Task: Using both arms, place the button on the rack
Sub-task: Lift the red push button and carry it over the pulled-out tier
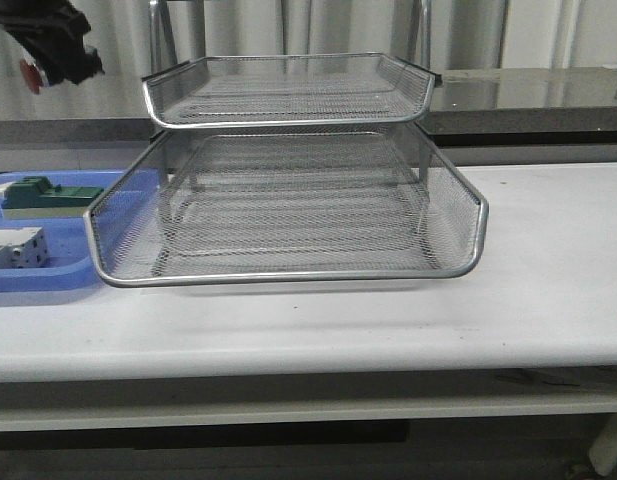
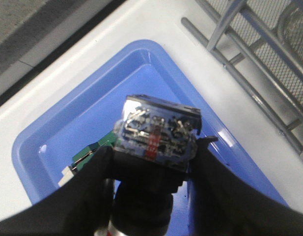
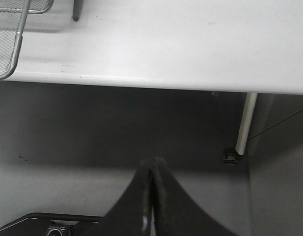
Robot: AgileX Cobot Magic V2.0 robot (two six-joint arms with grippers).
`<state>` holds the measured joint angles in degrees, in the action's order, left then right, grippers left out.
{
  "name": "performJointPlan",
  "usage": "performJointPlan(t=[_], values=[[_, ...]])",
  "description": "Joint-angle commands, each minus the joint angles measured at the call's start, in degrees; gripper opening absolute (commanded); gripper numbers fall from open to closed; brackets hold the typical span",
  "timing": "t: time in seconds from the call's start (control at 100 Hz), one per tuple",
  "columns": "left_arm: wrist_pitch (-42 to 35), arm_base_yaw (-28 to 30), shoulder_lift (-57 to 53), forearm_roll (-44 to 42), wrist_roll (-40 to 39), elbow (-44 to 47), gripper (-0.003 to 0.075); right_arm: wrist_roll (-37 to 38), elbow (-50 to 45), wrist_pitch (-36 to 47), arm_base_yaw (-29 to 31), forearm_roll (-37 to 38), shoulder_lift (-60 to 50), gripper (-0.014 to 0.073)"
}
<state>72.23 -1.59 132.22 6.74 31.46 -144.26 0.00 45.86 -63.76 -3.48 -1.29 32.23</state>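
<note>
Clearly I was in the carrying step: my left gripper point(image 2: 153, 162) was clamped on the button point(image 2: 158, 135), its fingers point(image 2: 87, 182) pressed against the two sides of the body, with the terminal end facing the wrist camera and the blue tray point(image 2: 68, 123) below it. In the front view that gripper point(image 1: 50, 45) hung high at the far left, above the blue tray point(image 1: 48, 280) and well apart from the rack point(image 1: 288, 200), with a spot of the button's red head point(image 1: 30, 72) showing beside it. My right gripper point(image 3: 150, 196) was pinched shut on nothing, off the table's front edge point(image 3: 156, 81) and out of the front view.

The next move, as I judged it, called for carrying the button across toward the rack and lowering it onto one of the mesh trays, clearing the wire rim first; the right arm had yet to take any part.

Much was hard to read. The button's red head was cut off at the bottom of the left wrist view. The green block point(image 1: 43, 195) and white blocks point(image 1: 16, 248) in the blue tray were partly cropped. The rack's third tier was not clear to me through the mesh.
</note>
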Motion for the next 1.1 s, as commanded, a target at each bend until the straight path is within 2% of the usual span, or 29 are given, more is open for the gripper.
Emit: performJointPlan(t=[0.0,0.16,0.56,0.81,1.09], values=[[0.39,-0.17,-7.27,0.73,-2.55,-0.37,-0.0020,0.00,1.79,2.85,0.29,0.77,0.17,-0.0067],[0.39,-0.55,-14.13,0.73,-3.05,5.19,-0.0020,0.00,1.79,2.85,0.29,0.77,0.17,-0.0067],[0.39,-4.67,-33.32,2.62,-3.89,27.00,-0.0020,0.00,1.79,2.85,0.29,0.77,0.17,-0.0067],[0.39,-14.22,-40.20,3.44,-3.89,38.14,-0.0020,0.00,1.79,2.85,0.29,0.77,0.17,-0.0067],[-0.97,-27.21,-36.90,3.56,-3.89,42.44,-0.0020,0.00,1.79,2.85,0.29,0.77,0.17,-0.0067]])
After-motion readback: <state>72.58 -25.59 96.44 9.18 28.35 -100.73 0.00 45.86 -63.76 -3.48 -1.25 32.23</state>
